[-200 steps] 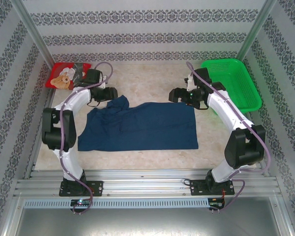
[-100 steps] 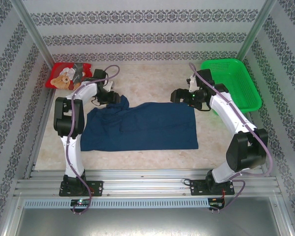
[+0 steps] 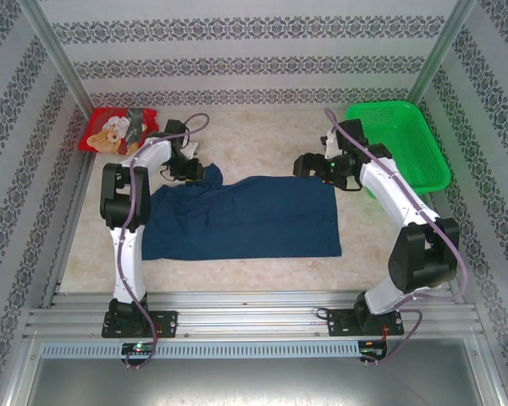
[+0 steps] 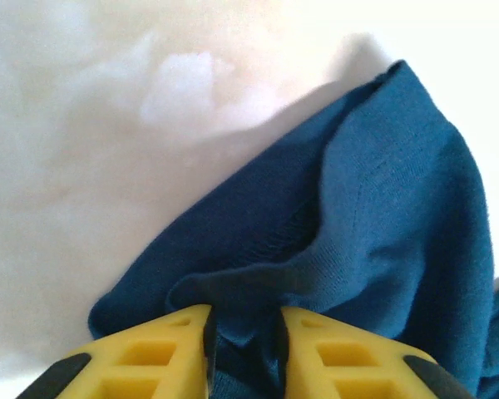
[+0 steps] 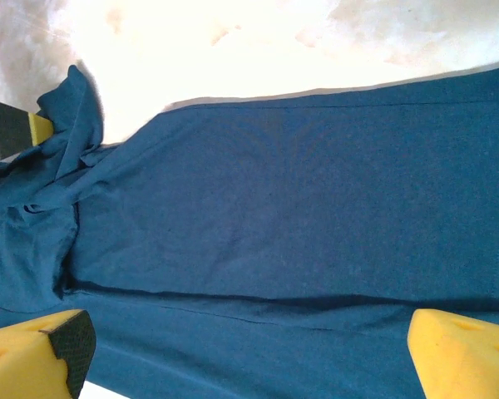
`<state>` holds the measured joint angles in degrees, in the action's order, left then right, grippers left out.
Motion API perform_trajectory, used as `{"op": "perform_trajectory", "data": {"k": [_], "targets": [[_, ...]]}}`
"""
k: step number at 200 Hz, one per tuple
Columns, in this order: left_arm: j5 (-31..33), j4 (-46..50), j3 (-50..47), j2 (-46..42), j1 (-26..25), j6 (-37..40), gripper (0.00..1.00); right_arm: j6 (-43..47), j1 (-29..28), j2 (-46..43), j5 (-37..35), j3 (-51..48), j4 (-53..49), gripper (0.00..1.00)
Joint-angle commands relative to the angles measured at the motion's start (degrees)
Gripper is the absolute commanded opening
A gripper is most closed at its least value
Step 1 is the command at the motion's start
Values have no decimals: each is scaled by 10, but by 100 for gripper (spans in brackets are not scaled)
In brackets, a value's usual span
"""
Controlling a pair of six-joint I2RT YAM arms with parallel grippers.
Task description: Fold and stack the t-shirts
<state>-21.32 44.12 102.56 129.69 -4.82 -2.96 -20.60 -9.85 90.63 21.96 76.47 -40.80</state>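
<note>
Blue cloth is bunched between the fingers of my left gripper (image 4: pixel 243 322), which is closing on the far left corner of the navy t-shirt (image 3: pixel 245 216). I think I'm taking hold of that corner so I can pull it over for a fold. The shirt lies flat in the middle of the table (image 3: pixel 262 135), except for its rumpled left end. My right gripper (image 3: pixel 301 165) hangs near the far right corner, fingers wide apart, ready to grab. The red t-shirt (image 3: pixel 117 131) lies in the far left corner, out of the way.
</note>
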Motion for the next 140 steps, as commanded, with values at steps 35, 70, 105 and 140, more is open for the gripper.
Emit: {"op": "perform_trajectory", "data": {"k": [35,70,105,140], "targets": [[-7,3,28,-1,0,0,3,7,8,13,-8,-6,4,97],[5,-17,75,-24,-5,8,0,-4,13,46,-45,5,-13,97],[16,-16,104,-33,-4,24,0,-19,16,82,-66,12,-7,96],[20,-7,129,-30,-5,35,1,-27,17,100,-69,19,0,96]]}}
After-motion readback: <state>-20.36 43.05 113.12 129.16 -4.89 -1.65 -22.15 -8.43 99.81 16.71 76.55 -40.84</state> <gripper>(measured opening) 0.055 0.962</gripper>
